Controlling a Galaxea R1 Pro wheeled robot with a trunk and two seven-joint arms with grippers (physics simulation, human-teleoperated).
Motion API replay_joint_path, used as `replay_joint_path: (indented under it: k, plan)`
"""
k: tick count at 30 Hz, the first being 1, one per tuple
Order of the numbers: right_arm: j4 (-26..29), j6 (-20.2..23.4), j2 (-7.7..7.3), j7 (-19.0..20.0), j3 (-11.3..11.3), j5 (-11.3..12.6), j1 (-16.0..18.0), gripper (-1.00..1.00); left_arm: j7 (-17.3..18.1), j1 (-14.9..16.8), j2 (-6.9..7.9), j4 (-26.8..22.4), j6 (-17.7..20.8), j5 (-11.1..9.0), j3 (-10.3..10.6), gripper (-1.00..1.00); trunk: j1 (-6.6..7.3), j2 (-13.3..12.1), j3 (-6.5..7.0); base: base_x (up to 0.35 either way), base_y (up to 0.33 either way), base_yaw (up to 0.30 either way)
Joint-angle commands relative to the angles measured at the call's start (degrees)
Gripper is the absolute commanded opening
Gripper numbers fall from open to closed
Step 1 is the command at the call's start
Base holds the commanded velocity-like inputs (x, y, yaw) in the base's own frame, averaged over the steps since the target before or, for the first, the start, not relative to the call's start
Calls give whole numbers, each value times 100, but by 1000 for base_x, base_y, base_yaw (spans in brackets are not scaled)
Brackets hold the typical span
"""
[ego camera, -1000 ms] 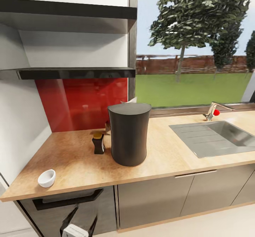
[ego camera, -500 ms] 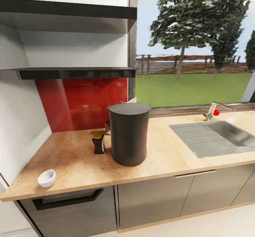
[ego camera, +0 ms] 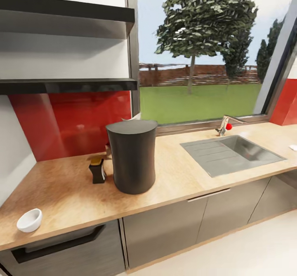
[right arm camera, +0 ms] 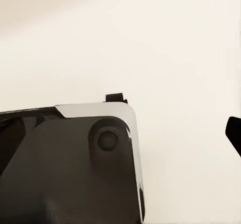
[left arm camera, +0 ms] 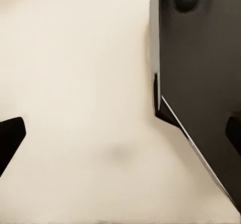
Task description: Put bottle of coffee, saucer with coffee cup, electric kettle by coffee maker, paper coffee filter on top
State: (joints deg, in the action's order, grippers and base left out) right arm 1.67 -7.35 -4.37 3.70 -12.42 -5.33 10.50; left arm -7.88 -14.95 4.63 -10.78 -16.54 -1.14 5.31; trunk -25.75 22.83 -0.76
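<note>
The dark grey coffee maker [ego camera: 133,158] stands upright on the tan kitchen countertop [ego camera: 181,181]. Just beside it, on its left, is the small dark bottle of coffee [ego camera: 97,170] with its amber top. A white coffee cup [ego camera: 29,220] sits alone near the counter's front left corner. A pale scrap [ego camera: 136,116] peeks out behind the maker's top; I cannot tell what it is. The dark kitchen shelf [ego camera: 68,86] hangs above. My left gripper [left arm camera: 120,133] is open over cream floor. My right gripper [right arm camera: 120,133] is open too, with one fingertip [right arm camera: 234,133] at the picture's edge.
A steel sink [ego camera: 231,154] with a tap [ego camera: 224,125] is set into the counter at right. A second dark shelf [ego camera: 62,13] hangs higher up. Grey cabinet fronts [ego camera: 165,226] run below. A small white object [ego camera: 293,147] lies at the far right. The robot's dark base [left arm camera: 201,83] is beside my left gripper.
The head camera has turned right, so the whole scene sits further left in the picture. My left gripper, seen at the bottom edge one second ago, has dropped out of the head view.
</note>
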Motion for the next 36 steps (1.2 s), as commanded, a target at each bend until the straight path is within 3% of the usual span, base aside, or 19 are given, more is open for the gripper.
replay_joint_path:
  k: [1,7,9,10,12,24,25,36]
  plan:
    - [-8,-20,-15,17,-50,-56,5,100,-76,-2,6,-7,97,-17,49,100,-3,9,-8,0,0,-296]
    - [-2,-19,-54,11,-38,-62,5,100,-133,66,-7,5,504,-22,-127,100,-3,9,-8,0,0,-105]
    - [4,-10,-40,20,-16,-69,5,100,-147,146,-2,6,858,-20,-216,100,-3,9,-8,0,0,-14]
    - [7,-10,-33,18,111,-70,5,100,-156,234,6,6,1263,-18,-354,100,-3,9,-8,0,0,-4]
    - [13,-16,-30,7,283,-66,5,100,-155,266,4,4,1427,-12,-525,100,-3,9,-8,0,0,-2]
    - [18,-16,-20,6,374,-38,5,100,-77,340,-12,-69,1477,3,-630,100,-3,9,-8,0,0,0]
    - [18,-12,-20,0,365,-38,5,100,-75,405,-71,-65,1508,20,-630,100,-3,9,-8,0,-57,0]
    - [26,-3,-64,34,329,-10,5,100,-132,423,-77,-67,1464,-22,-637,100,-3,9,-8,103,-235,-178]
